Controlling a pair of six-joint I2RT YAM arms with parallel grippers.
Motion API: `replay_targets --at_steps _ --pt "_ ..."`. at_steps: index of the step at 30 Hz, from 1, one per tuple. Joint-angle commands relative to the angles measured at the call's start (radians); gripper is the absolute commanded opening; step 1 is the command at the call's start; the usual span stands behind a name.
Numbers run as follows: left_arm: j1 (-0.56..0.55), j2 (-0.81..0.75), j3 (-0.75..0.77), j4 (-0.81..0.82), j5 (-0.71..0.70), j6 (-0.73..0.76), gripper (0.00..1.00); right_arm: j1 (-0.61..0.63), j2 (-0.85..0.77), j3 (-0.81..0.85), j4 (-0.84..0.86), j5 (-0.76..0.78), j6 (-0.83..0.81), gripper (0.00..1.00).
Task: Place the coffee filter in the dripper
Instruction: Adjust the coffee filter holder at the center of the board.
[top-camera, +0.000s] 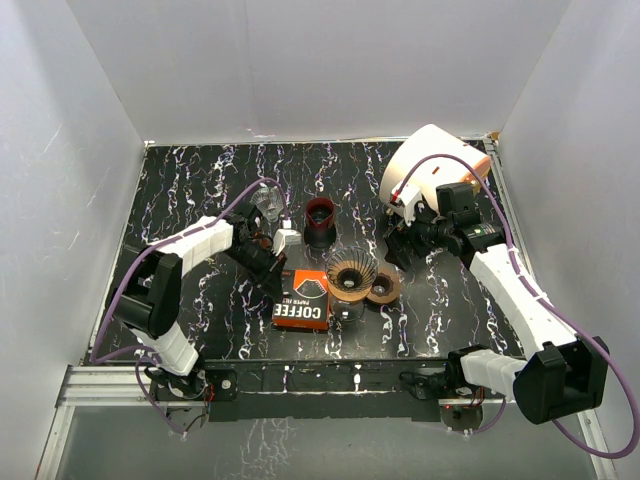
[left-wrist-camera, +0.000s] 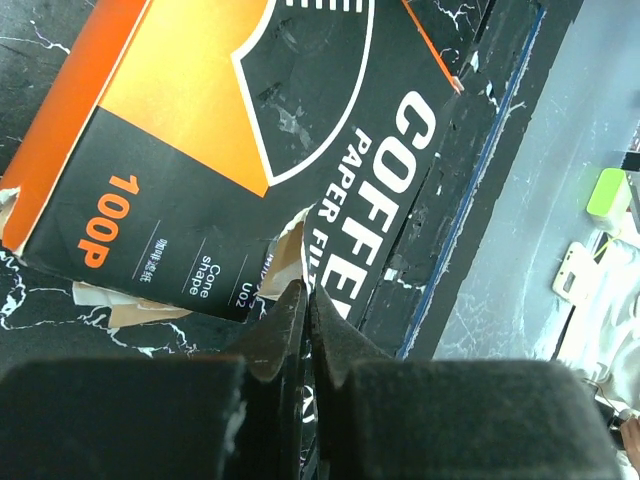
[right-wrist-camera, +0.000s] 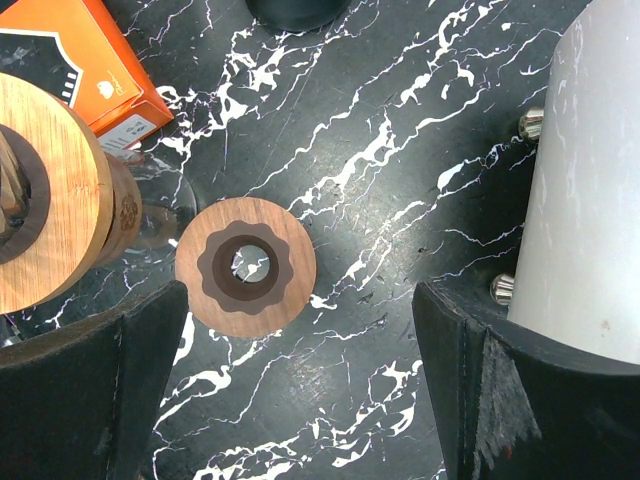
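Note:
The orange and black coffee filter box (left-wrist-camera: 200, 130) lies flat on the table, left of the dripper (top-camera: 351, 276). The dripper is a wood-collared cone on a glass base. A torn gap in the box's near edge shows a brown coffee filter (left-wrist-camera: 288, 250). My left gripper (left-wrist-camera: 307, 292) is at that gap, shut, and the paper's edge runs down into its closed tips. In the top view the left gripper (top-camera: 272, 275) sits at the box's (top-camera: 300, 302) left side. My right gripper (right-wrist-camera: 297, 295) hangs wide open above the table, right of the dripper's wooden collar (right-wrist-camera: 50, 190), holding nothing.
A small wooden ring (right-wrist-camera: 245, 265) lies on the table beside the dripper, below my right gripper. A white kettle body (top-camera: 425, 170) stands at the back right. A red and black cup (top-camera: 320, 220) and a glass (top-camera: 265, 200) stand behind the box.

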Motion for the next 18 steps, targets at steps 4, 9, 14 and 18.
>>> replay_targets --at_steps 4,9,14,18 --pt "-0.005 -0.059 0.080 -0.150 -0.071 0.061 0.00 -0.006 -0.014 -0.002 0.046 0.010 -0.021 0.95" --pt "-0.005 -0.109 0.132 -0.293 -0.230 0.094 0.00 -0.006 -0.007 0.008 0.046 0.011 -0.023 0.96" --pt "-0.005 -0.176 0.187 -0.428 -0.347 0.119 0.00 -0.006 0.009 0.027 0.040 0.014 -0.024 0.96" --pt "-0.005 -0.219 0.242 -0.521 -0.431 0.134 0.00 -0.006 0.007 0.032 0.040 0.021 -0.026 0.96"
